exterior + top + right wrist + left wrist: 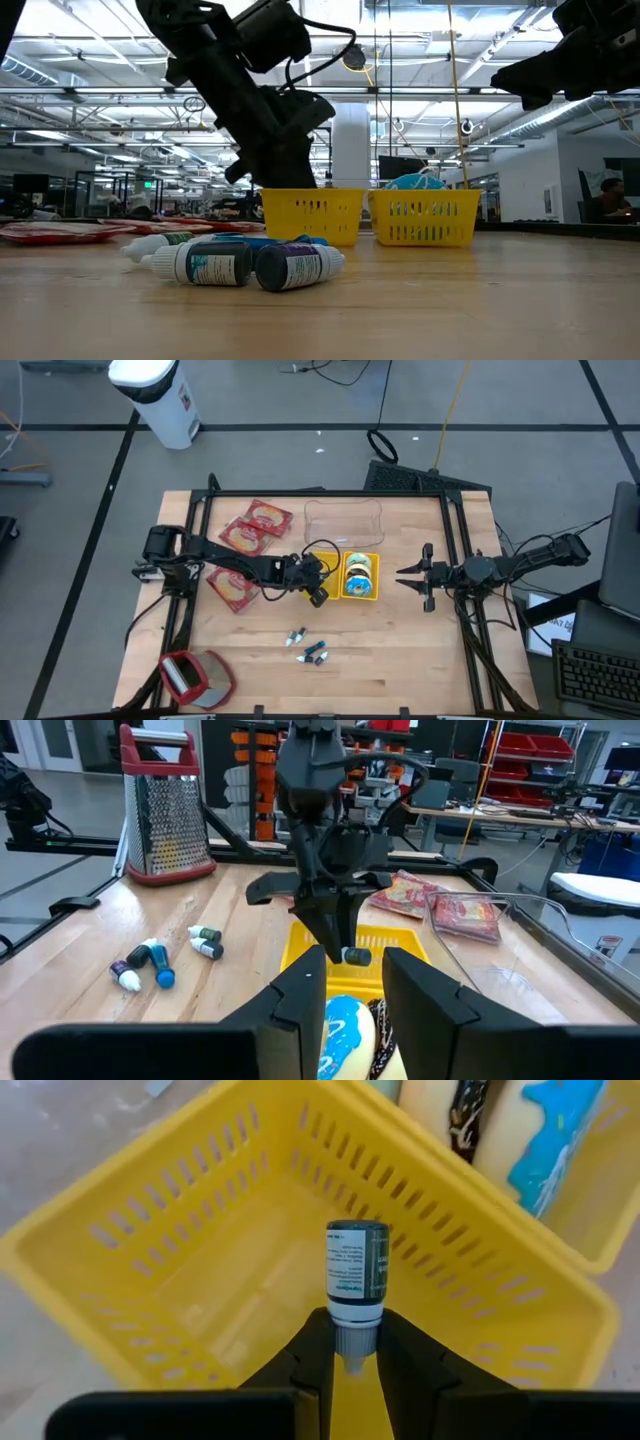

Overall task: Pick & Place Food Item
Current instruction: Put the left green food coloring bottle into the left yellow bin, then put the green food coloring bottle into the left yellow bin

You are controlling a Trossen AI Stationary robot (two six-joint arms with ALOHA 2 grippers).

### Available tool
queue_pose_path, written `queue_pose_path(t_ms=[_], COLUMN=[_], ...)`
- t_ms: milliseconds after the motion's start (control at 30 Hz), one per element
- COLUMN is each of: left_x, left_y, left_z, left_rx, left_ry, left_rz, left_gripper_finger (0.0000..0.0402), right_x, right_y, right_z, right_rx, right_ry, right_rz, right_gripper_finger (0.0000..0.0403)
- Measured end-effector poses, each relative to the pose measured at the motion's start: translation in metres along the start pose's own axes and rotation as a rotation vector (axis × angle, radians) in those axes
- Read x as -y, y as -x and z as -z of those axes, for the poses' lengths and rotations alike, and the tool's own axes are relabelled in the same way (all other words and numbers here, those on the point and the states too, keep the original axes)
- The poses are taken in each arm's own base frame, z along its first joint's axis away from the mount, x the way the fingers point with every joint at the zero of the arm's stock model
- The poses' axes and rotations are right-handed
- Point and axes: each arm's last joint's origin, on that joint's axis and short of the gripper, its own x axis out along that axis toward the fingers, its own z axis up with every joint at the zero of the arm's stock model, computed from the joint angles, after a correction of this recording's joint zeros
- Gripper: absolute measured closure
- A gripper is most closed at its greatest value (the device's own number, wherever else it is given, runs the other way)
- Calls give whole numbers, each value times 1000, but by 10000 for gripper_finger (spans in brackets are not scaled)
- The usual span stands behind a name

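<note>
My left gripper (352,1365) hangs over an empty yellow basket (200,1260) at the table's middle, shut on a small dark-green bottle (357,1265) with a white label. From the right wrist view the same bottle (355,956) shows just above the basket's rim (375,942). A second yellow basket (372,592) beside it holds iced donuts (540,1130). More small bottles (310,648) lie on the table nearer the front edge. My right gripper (345,990) waits mostly shut at the right side of the table. My left gripper pinches the bottle's white cap end (350,1338) between its two fingers. The fingers slant down from the table's left side and lie along the bottle. The bottle sticks out past the fingertips, its dark base foremost, lifted clear above the basket's inside.
Red food packets (252,530) lie at the left of the table, with a clear plastic tray (345,520) at the back. A grater (195,675) with a red handle lies at the front left corner. Bare wood spreads in front of the baskets.
</note>
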Motion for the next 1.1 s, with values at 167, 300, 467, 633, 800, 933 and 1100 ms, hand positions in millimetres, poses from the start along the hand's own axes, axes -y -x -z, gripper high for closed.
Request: queue_pose_path(t_ms=[167, 300, 467, 633, 800, 933, 1100], left_x=[1, 2, 2, 2, 6, 15, 42], left_y=[0, 0, 0, 2, 21, 50, 89], left_z=[-2, -3, -5, -8, -16, -20, 3], left_rx=[21, 32, 48, 62, 44, 10, -105], left_ry=[7, 13, 42, -18, -109, -122, -206], left_rz=[13, 18, 18, 35, 143, 273, 422], left_gripper_finger=[334, 316, 291, 268, 260, 259, 259], right_x=[0, 0, 0, 0, 0, 0, 0], right_y=[0, 0, 0, 0, 0, 0, 0], right_z=[0, 0, 0, 0, -1, -3, -2], right_rx=[-1, -1, -1, -1, 6, 29, 17], right_ry=[0, -1, -1, -1, -2, -11, -7], right_rz=[0, 0, 0, 0, 0, 0, -1], right_gripper_finger=[312, 312, 312, 312, 312, 312, 312])
